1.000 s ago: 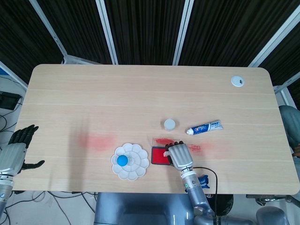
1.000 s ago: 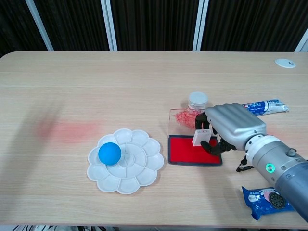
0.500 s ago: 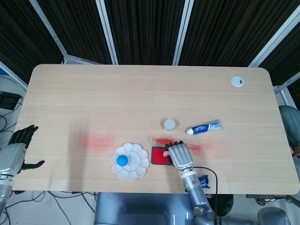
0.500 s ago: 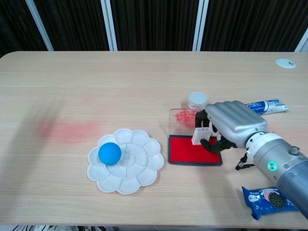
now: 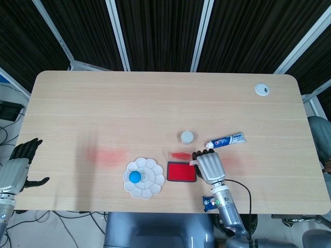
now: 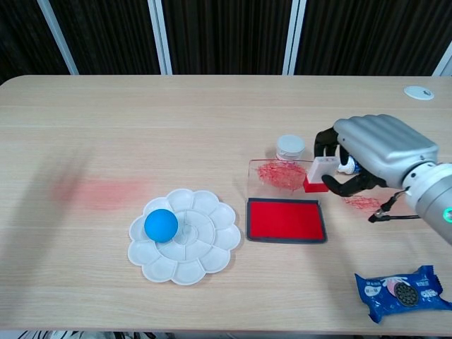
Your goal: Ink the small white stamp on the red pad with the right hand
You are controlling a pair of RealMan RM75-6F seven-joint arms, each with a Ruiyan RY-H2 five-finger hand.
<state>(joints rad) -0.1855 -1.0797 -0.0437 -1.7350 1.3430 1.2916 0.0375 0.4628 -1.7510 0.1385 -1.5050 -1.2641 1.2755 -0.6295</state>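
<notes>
One stamp [image 6: 321, 173] in right hand [image 6: 374, 152], apparently just beyond one red pad [image 6: 286, 219].

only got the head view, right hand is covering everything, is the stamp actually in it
observer: yes, in the chest view the right hand holds the white stamp between thumb and fingers.
operator: is it on the pad
observer: no, it is beyond the far right corner of the red pad, at the right end of the clear sheet with red smears.
operator: any ink on it
observer: its bottom face shows red from the chest side.
</notes>
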